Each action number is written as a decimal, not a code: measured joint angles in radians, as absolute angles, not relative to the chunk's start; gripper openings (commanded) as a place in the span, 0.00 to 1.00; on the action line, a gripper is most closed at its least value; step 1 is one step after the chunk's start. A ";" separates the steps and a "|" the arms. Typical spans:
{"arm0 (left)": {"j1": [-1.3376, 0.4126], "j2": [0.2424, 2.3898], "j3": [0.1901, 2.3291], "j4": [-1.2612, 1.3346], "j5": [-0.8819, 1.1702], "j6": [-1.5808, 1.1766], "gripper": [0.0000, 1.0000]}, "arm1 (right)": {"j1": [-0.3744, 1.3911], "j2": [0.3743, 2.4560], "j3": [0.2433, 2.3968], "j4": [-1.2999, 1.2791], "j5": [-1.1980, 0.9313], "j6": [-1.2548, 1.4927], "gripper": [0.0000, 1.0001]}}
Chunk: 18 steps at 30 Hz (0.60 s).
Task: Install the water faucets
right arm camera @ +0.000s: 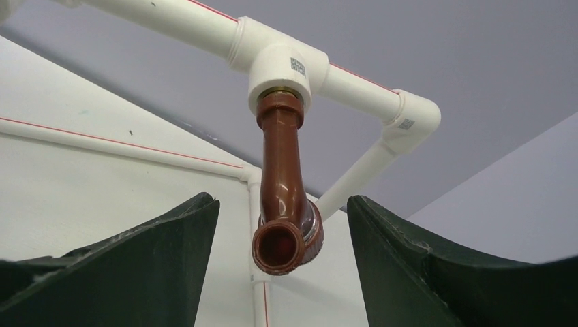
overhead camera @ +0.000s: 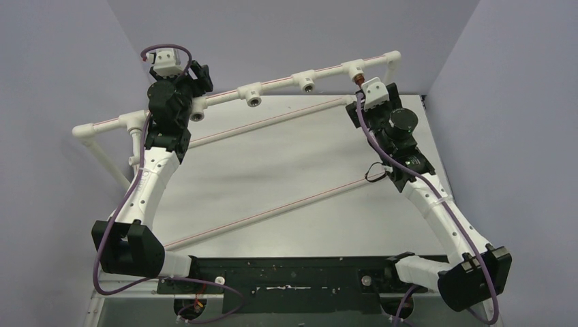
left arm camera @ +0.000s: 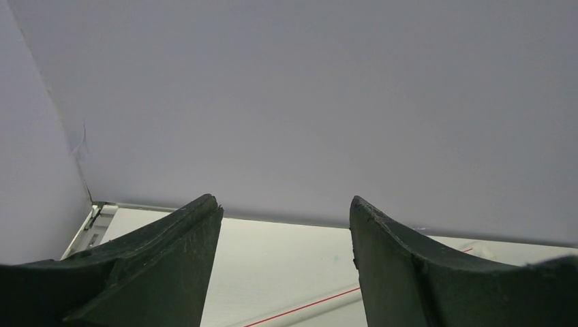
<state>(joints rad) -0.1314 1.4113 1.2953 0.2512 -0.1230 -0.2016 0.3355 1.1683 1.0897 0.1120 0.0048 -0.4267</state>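
Observation:
A dark reddish-brown faucet (right arm camera: 281,170) hangs from a white tee socket (right arm camera: 279,68) of the pipe frame, its threaded end in the socket and its open spout facing the right wrist camera. My right gripper (right arm camera: 283,204) is open, with a jaw on each side of the faucet's lower end and a gap on both sides. From above, the faucet (overhead camera: 358,82) shows just beyond the right gripper (overhead camera: 362,94). My left gripper (left arm camera: 286,211) is open and empty, raised near the frame's left part (overhead camera: 203,78).
The white pipe frame (overhead camera: 279,85) spans the back of the table, with open tee sockets (overhead camera: 253,97) (overhead camera: 308,82) (overhead camera: 198,114) along the top rail. Lower red-striped pipes (overhead camera: 272,208) cross the table surface. Purple walls close in on the back and both sides.

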 measured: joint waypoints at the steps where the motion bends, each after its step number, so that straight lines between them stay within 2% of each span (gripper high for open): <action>1: -0.131 1.411 1.296 0.251 -0.123 -0.202 0.66 | 0.336 1.177 1.090 0.112 0.010 -0.430 0.67; 5: -0.131 1.411 1.296 0.251 -0.123 -0.202 0.66 | 0.335 1.208 1.092 0.115 0.023 -0.432 0.59; 7: -0.131 1.411 1.296 0.251 -0.123 -0.202 0.66 | 0.334 1.217 1.092 0.120 0.023 -0.426 0.50; 14: -0.134 1.413 1.297 0.251 -0.126 -0.202 0.66 | 0.305 1.224 1.092 0.149 0.007 -0.353 0.00; 18: -0.134 1.415 1.300 0.251 -0.127 -0.202 0.66 | 0.288 1.224 1.092 0.151 -0.023 -0.284 0.00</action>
<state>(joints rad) -0.1341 1.4155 1.3003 0.2508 -0.1272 -0.2024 0.2878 1.2240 1.0920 0.1513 -0.0235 -0.2844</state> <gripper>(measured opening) 0.664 0.261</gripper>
